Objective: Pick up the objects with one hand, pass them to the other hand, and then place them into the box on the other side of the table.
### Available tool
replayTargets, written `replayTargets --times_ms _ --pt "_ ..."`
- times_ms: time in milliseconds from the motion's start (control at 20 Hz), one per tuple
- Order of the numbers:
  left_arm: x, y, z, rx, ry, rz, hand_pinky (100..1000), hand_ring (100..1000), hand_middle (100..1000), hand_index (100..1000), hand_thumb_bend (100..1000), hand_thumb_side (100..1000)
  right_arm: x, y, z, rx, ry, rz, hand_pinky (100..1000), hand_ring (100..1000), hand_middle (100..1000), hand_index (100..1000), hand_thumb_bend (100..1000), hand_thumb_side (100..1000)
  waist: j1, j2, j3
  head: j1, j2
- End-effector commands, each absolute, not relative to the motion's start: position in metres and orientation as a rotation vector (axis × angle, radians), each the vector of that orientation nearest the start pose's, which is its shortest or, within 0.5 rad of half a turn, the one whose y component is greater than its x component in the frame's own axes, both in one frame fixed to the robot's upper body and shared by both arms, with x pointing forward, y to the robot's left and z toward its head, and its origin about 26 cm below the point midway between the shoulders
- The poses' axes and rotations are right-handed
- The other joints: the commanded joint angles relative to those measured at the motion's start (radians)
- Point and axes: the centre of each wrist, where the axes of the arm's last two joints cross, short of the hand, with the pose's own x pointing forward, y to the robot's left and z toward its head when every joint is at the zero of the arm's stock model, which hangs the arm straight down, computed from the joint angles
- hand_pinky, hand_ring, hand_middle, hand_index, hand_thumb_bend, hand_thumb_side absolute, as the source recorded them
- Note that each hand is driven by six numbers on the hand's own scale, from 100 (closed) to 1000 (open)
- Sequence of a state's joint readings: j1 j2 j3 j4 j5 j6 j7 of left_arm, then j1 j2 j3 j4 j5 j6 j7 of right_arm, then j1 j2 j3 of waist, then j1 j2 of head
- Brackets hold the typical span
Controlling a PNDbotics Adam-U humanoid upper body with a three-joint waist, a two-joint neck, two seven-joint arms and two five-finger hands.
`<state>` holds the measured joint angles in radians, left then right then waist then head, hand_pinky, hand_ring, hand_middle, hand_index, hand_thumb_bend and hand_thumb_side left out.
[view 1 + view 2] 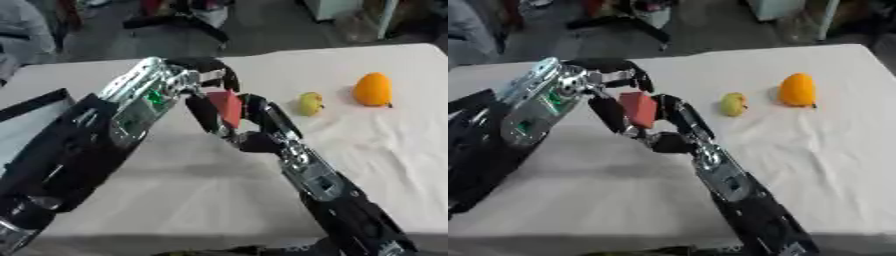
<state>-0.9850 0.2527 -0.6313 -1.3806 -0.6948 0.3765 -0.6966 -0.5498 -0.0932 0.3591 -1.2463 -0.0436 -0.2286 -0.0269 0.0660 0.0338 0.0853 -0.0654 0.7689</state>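
I have both arms raised over the middle of the white cloth-covered tabletop [815, 165], meeting above its centre. My right hand [658, 132] comes up from the near right corner with its fingers [686, 117] and thumb curled around a small red block-shaped object [639, 109], pinching it on both sides so it sits upright in the grasp, lifted off the cloth. My left hand [206, 75] comes in from the near left edge and hangs just above and beside the red block, its black fingers [229, 75] bent over the top of it. I cannot tell whether those fingers actually touch the block or are only cupped near it, so I cannot call that hand clenched or released.

Toward the far right part of the tabletop lie two more items, both resting on the cloth and apart from each other: a small yellow-green rounded fruit [310, 103], and further toward the right edge a larger orange rounded fruit [373, 89]. At the left edge I see the dark rim of a box [35, 102], only partly in view.
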Motion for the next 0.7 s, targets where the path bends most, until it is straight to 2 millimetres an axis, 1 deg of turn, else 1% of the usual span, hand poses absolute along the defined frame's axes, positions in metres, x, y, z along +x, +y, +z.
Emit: replayTargets --times_ms 50,200,350,500,700 --pt "0.390 0.060 0.229 0.526 -1.346 -1.760 917 868 782 833 546 237 0.386 -0.119 0.072 0.261 -1.971 0.524 721 631 531 562 100 100 -0.001 0.004 0.001 0.003 0.001" --pt "0.391 0.060 0.228 0.541 -1.351 -1.744 909 860 768 822 509 207 0.386 -0.120 0.072 0.265 -1.966 0.523 722 630 532 562 100 100 -0.001 0.004 -0.001 0.007 0.001" --pt "0.393 0.061 0.226 0.560 -1.354 -1.725 905 857 766 820 498 174 0.386 -0.120 0.072 0.272 -1.964 0.523 721 630 531 561 100 100 -0.001 0.004 -0.004 0.011 0.001" --pt "0.395 0.061 0.223 0.569 -1.348 -1.725 904 857 766 821 504 169 0.386 -0.121 0.072 0.277 -1.974 0.520 720 629 531 562 100 100 0.000 0.004 -0.004 0.016 0.001" --pt "0.398 0.061 0.219 0.569 -1.338 -1.722 894 846 753 814 476 171 0.386 -0.121 0.071 0.281 -1.979 0.519 719 628 530 560 100 100 0.000 0.004 -0.005 0.018 0.001"
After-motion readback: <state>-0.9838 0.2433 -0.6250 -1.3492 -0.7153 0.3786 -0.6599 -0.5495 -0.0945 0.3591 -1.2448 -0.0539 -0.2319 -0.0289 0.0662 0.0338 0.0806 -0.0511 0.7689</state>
